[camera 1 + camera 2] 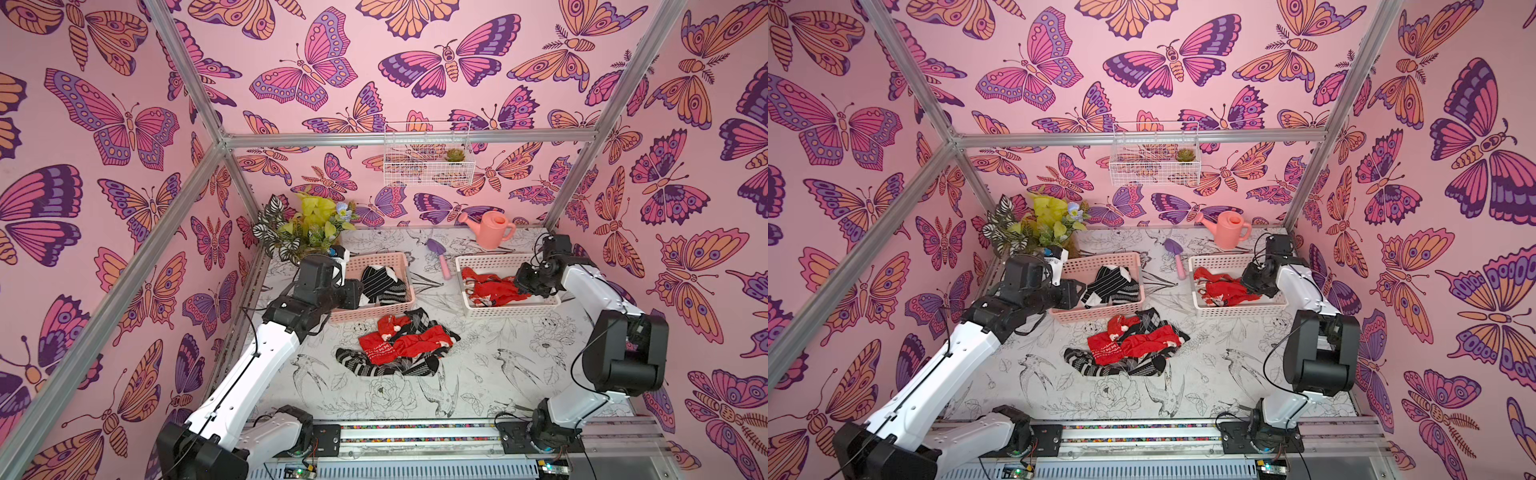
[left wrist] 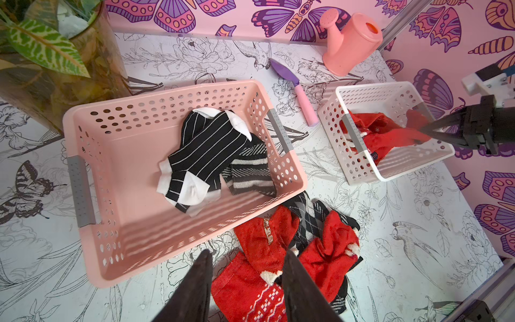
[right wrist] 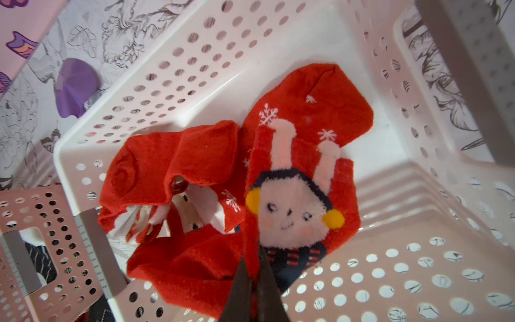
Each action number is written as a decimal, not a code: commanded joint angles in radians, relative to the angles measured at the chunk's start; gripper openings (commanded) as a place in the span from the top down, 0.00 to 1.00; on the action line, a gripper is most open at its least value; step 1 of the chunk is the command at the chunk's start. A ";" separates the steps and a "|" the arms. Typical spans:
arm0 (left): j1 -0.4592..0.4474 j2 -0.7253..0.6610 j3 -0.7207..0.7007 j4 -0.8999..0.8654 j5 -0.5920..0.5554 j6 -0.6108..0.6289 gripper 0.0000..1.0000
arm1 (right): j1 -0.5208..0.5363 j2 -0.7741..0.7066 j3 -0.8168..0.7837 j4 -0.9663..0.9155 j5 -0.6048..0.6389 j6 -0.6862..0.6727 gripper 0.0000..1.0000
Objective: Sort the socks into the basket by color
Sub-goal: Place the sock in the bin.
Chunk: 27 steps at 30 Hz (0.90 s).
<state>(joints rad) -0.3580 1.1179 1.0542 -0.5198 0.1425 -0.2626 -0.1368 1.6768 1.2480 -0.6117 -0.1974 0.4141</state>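
Loose socks (image 1: 399, 345) lie in a heap mid-table (image 1: 511, 374), just in front of two baskets, with red white-patterned ones tangled over black-and-white striped and argyle ones. The pink basket (image 1: 370, 313) on the left holds only black-and-white socks (image 1: 382, 284), pinstriped and striped, bunched toward its right end. The white basket (image 1: 507, 309) on the right holds only red socks (image 1: 488, 286). The two baskets sit side by side, apart. The heap's far edge reaches the pink basket's front wall. The right gripper (image 3: 252, 259) is over the white basket's right end, jaws closed tight on the edge of a red bunny sock (image 3: 292, 206) with earmuffs and snowflakes. The rest of that sock hangs down inside the basket against the other red ones. The left gripper (image 2: 248, 252) is above the pink basket's left end in both top views, jaws partly open with nothing between them. In the left wrist view its fingers (image 2: 195, 287) frame the heap's red socks below without touching them. A purple trowel (image 1: 440, 255) with a pink handle lies between the baskets toward the back. A pink watering can (image 1: 492, 228) stands at the back wall, a potted plant (image 1: 307, 226) in the back left corner. A wire rack (image 1: 428, 166) hangs on the butterfly wall.
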 commanded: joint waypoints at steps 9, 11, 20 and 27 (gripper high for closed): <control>0.008 -0.007 -0.013 0.006 0.015 0.008 0.56 | -0.009 0.090 0.040 -0.038 0.029 -0.013 0.96; 0.008 -0.009 -0.013 0.006 0.015 0.009 0.56 | -0.010 0.096 0.039 -0.034 0.026 -0.012 0.95; 0.008 -0.012 -0.013 0.006 0.016 0.009 0.56 | -0.010 0.088 0.033 -0.018 0.013 -0.005 0.86; 0.008 -0.015 -0.013 0.006 0.017 0.009 0.56 | -0.011 0.056 0.033 -0.025 0.011 -0.004 0.82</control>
<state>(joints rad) -0.3580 1.1179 1.0542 -0.5198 0.1425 -0.2626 -0.1425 1.7691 1.2541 -0.6205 -0.1814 0.4122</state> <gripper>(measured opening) 0.441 0.181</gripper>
